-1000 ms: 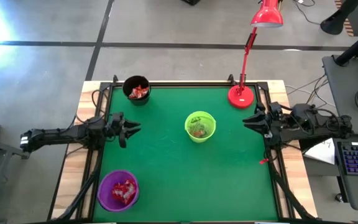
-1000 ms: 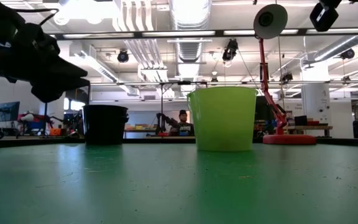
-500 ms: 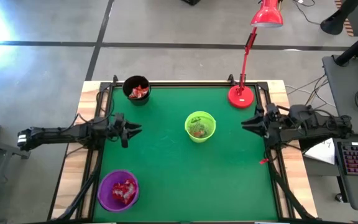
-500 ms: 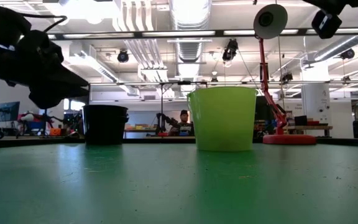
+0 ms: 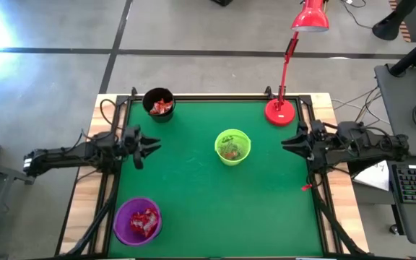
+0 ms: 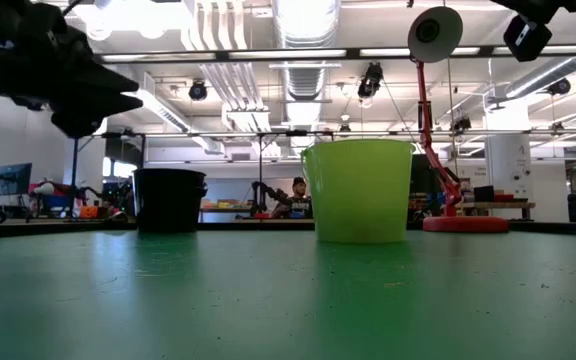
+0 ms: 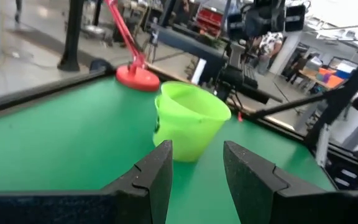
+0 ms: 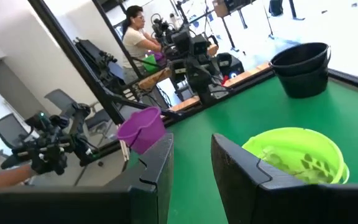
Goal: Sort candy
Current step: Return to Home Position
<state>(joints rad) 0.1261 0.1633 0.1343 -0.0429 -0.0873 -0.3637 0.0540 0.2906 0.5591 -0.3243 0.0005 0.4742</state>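
Two claws flank the green desk (image 5: 193, 202): left claw (image 5: 149, 148) and right claw (image 5: 289, 142), both released, empty. Risk: the right arm clips the red lamp (image 5: 279, 111) just beside it. All visible candy (image 5: 144, 222) sits inside the green cup (image 5: 232, 146), purple cup (image 5: 137, 220) and black cup (image 5: 159, 104); a swept cup spills it.

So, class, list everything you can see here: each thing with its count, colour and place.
Table: one, green top.
Green cup: one, lime, table middle; holds pale candy.
Black cup: one, far left corner; holds red candy.
Purple cup: one, near left corner; holds more red candy.
Lamp: one, red, far right corner.
People: several, one in a light top, room beyond.
Left tool: dark, open, left edge.
Right tool: dark, open, right edge.
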